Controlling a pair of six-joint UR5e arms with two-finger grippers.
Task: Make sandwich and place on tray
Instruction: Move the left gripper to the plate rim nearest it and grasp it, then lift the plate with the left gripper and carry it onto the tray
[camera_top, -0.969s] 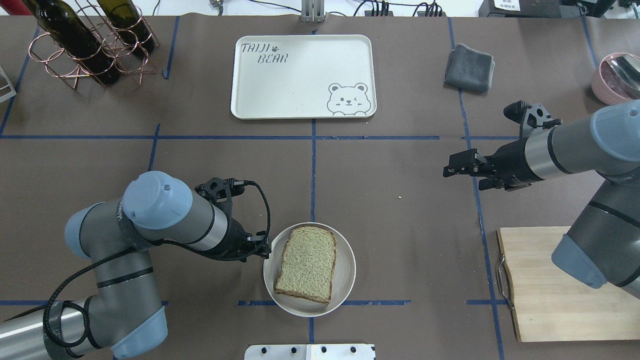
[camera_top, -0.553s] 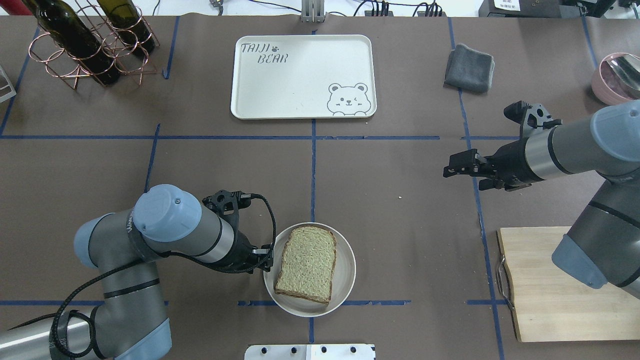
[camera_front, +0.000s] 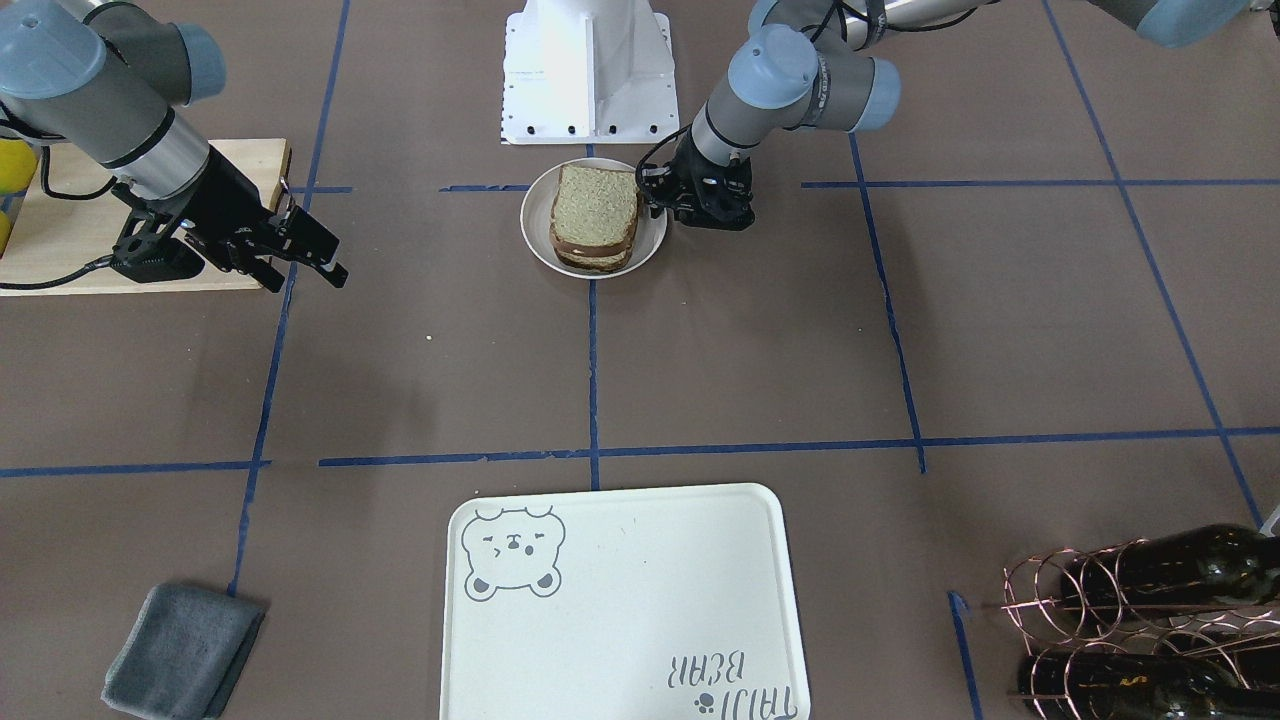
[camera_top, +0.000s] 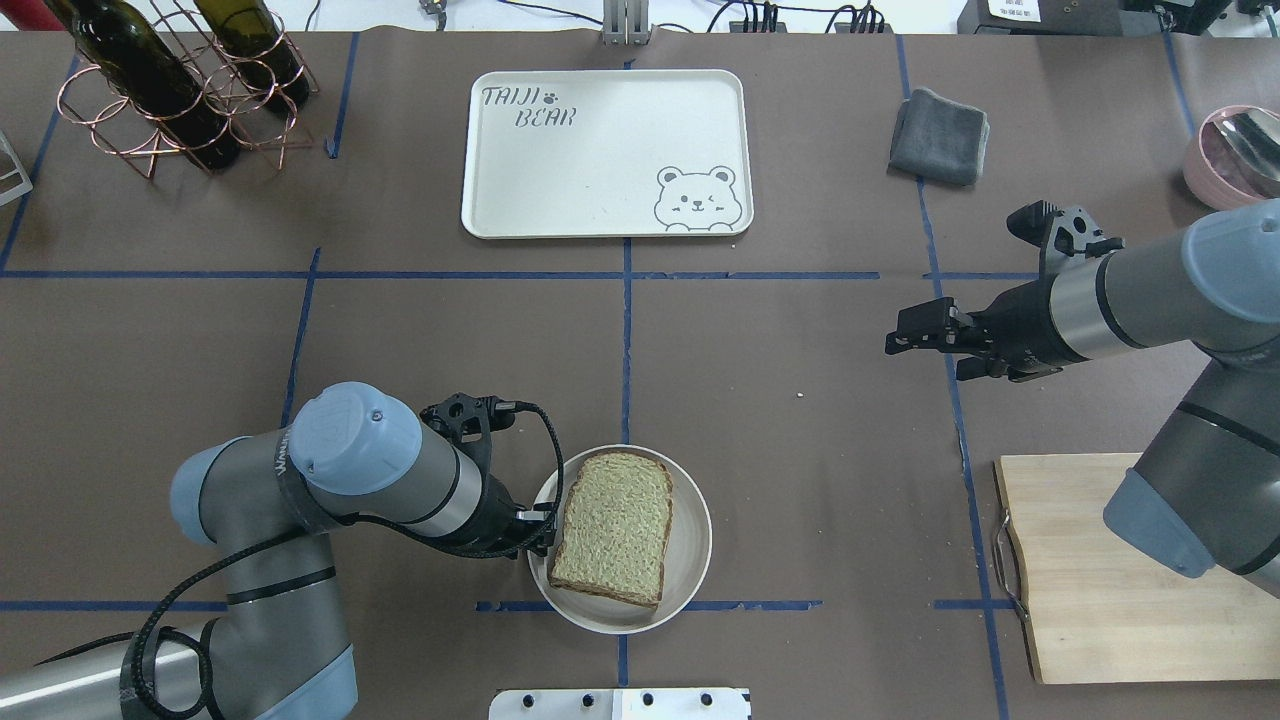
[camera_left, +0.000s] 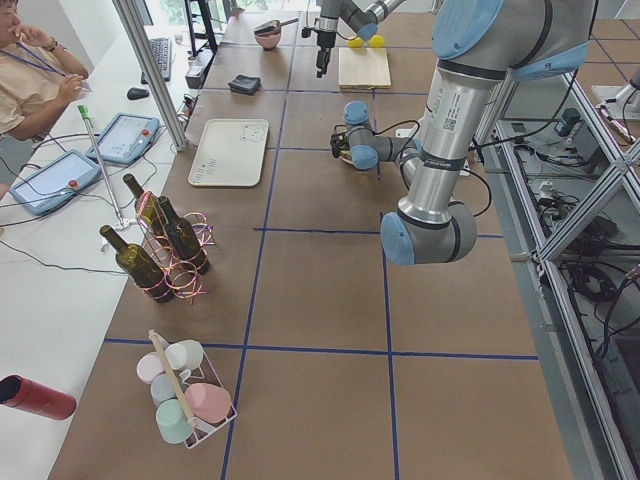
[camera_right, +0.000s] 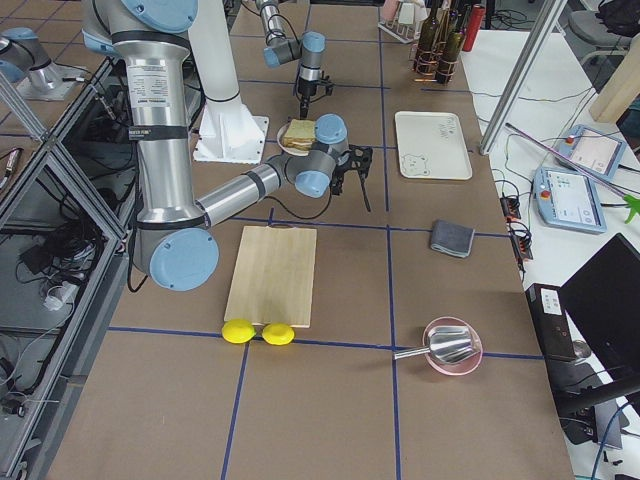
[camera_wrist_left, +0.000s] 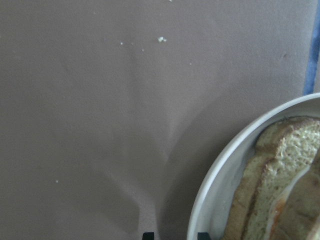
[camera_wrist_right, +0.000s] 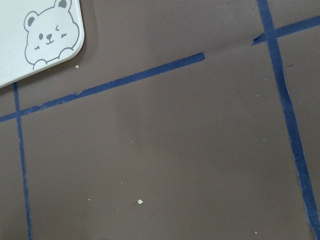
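Note:
The sandwich (camera_top: 612, 528), two tan slices with dark crust, lies on a small round white plate (camera_top: 695, 560) near the robot's base. A sliver of white and orange egg (camera_wrist_left: 280, 210) shows between the slices in the left wrist view. My left gripper (camera_top: 540, 525) is low at the plate's left rim, open, with one fingertip (camera_wrist_left: 148, 235) outside the rim and the other inside it. My right gripper (camera_top: 900, 340) hovers open and empty over bare table at the right. The cream bear tray (camera_top: 607, 153) lies empty at the far centre.
A wooden cutting board (camera_top: 1090, 570) lies under the right arm, with two lemons (camera_right: 258, 332) at its end. A grey cloth (camera_top: 940, 135) and a pink bowl (camera_top: 1235, 155) are far right. A copper rack of wine bottles (camera_top: 170, 90) stands far left.
My left arm has moved down and slightly back toward my base, and its gripper is still at the plate's left rim. The right arm, sandwich and tray have not moved.

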